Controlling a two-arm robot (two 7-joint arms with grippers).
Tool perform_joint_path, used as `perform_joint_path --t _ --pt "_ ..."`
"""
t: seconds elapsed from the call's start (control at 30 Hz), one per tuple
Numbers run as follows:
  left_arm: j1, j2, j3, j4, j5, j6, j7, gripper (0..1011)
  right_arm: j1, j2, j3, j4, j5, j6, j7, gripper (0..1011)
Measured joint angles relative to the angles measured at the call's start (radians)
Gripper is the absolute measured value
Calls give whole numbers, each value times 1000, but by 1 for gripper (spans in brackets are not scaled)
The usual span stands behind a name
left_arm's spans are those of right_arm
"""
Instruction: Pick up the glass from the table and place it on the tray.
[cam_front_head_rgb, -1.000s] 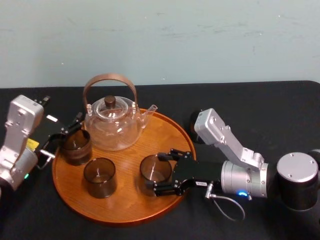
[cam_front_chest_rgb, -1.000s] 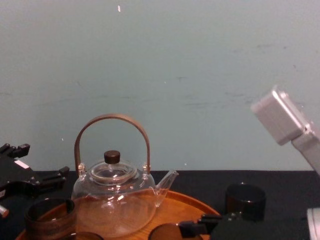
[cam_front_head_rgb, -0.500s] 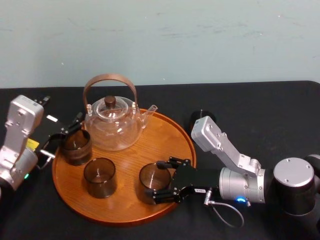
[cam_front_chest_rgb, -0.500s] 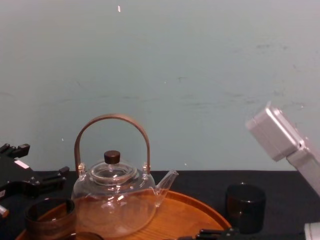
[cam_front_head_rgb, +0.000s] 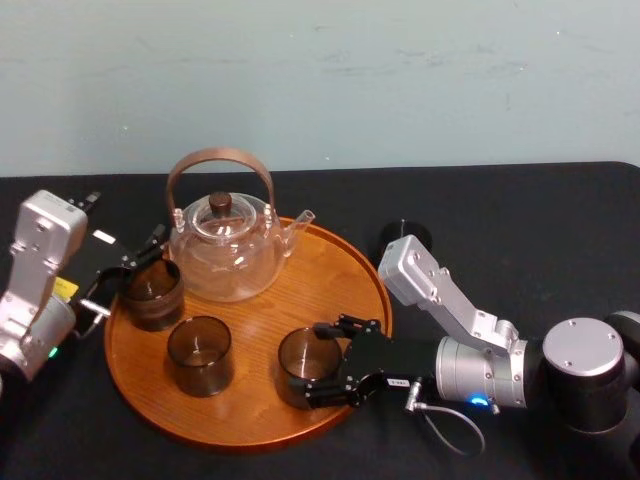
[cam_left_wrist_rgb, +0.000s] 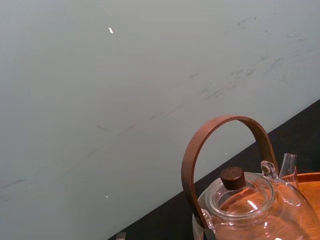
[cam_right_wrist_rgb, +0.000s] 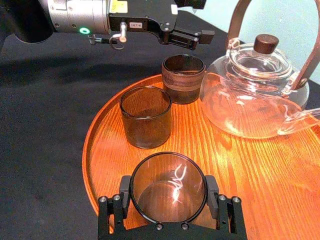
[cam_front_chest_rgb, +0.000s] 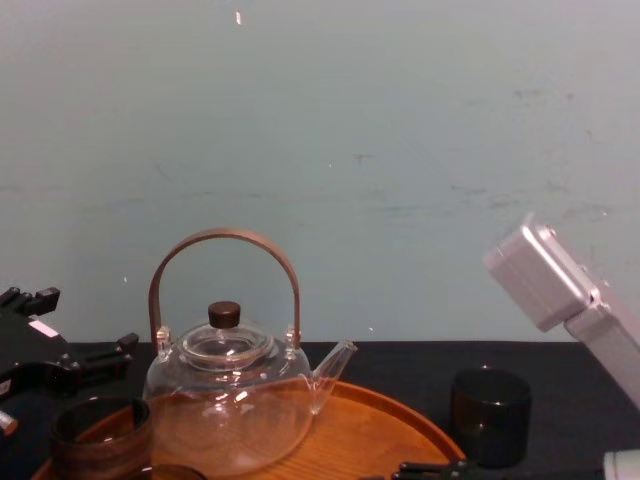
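A dark smoky glass (cam_front_head_rgb: 305, 362) is at the front right of the round wooden tray (cam_front_head_rgb: 335, 262), low over or on its surface. My right gripper (cam_front_head_rgb: 313, 365) is shut on the glass, one finger on each side, as the right wrist view shows the glass (cam_right_wrist_rgb: 167, 186) between the fingers (cam_right_wrist_rgb: 125, 190). Two more glasses (cam_front_head_rgb: 199, 353) (cam_front_head_rgb: 152, 292) stand on the tray's left half. Another dark glass (cam_front_head_rgb: 405, 238) stands on the black table (cam_front_head_rgb: 520, 220) behind my right arm. My left gripper (cam_front_head_rgb: 135, 258) rests open beside the back-left glass.
A clear glass teapot (cam_front_head_rgb: 222, 250) with an arched brown handle stands at the back of the tray. Bare wood (cam_right_wrist_rgb: 280, 175) lies between the teapot and the held glass. A pale wall closes off the far side of the table.
My right gripper has moved the glass slightly lower; it has dropped below the chest view. The left arm has not moved.
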Motion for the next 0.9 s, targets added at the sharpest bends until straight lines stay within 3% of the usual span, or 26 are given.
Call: perform_joint_path --t 0.23,0.37,0.9 --pt "0 0 0 0 0 0 0 1001 0 0 0 0 0 1 1 904" --pt "0 0 0 0 0 0 0 1001 0 1 1 -1 2 1 2 1002" --pt "0 0 0 0 0 0 0 1001 0 1 2 -1 5 1 3 1002"
